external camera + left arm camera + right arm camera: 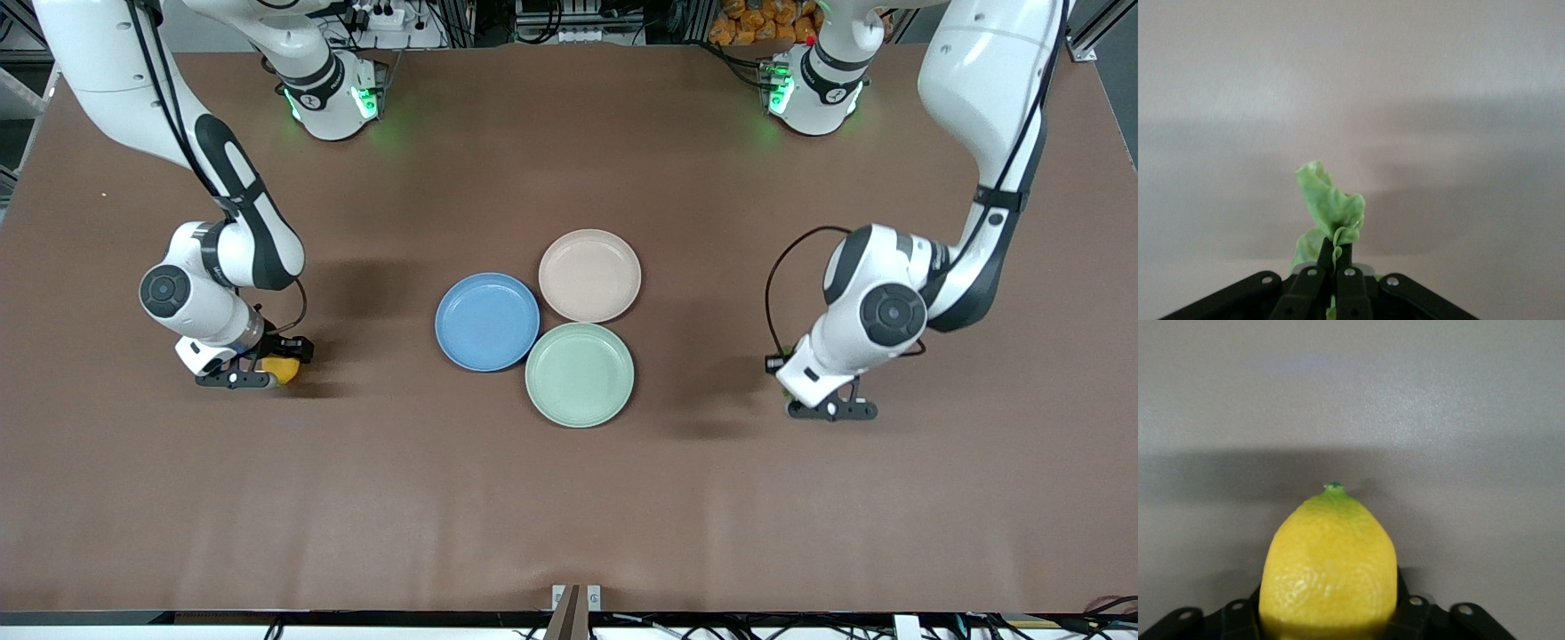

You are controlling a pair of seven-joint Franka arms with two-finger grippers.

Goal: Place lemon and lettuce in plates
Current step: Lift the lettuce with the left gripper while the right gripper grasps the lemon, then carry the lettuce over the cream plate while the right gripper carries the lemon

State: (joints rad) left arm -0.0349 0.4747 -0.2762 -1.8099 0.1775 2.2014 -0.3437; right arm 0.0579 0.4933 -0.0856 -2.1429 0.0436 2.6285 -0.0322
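Observation:
My right gripper [265, 374] is closing on the lemon [283, 369], low over the table toward the right arm's end. In the right wrist view the yellow lemon [1328, 567] fills the jaws, its greenish tip pointing away. My left gripper [831, 409] is raised over the table toward the left arm's end. In the left wrist view its fingers [1326, 257] pinch the ruffled green lettuce [1328, 200], which sticks up past the tips. The arm hides the lettuce in the front view. The blue plate [487, 321] and the beige-pink plate [589, 275] lie mid-table, both empty.
A pale mint-green plate [580, 374], also empty, touches both other plates and lies nearer to the front camera. The brown table [569, 516] stretches bare round the plates. Both arm bases stand along the back edge.

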